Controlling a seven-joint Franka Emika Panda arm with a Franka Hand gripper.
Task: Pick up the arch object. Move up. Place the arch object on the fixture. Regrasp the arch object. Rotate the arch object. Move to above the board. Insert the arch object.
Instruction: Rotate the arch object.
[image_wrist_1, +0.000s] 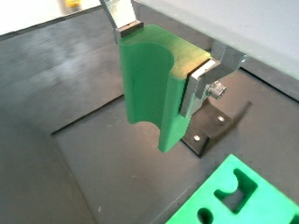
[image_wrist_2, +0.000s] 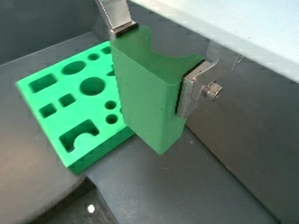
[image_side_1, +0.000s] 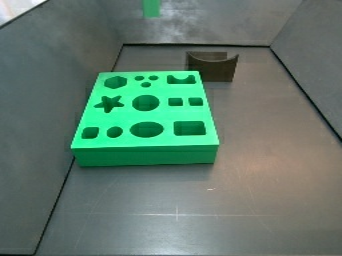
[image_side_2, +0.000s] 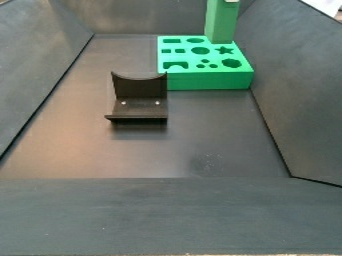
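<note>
Both wrist views, arch object (image_wrist_1: 152, 87) clamped between tool (image_wrist_1: 163, 54) fingers

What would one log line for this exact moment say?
pincer: shut on arch object, raised high | fixture: bare on floor | board: arch slot unfilled | stage: carrying, not yet inserted

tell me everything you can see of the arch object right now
The arch object is a smooth, matte green block, elongated, with a curved arch channel scooped into one face, plain in a wrist view. It hangs upright, lifted off the floor, clamped between the jaws of the gripper, whose silver fingers press its opposite sides. In a side view its lower end shows above the board. Nothing else touches it.
</note>
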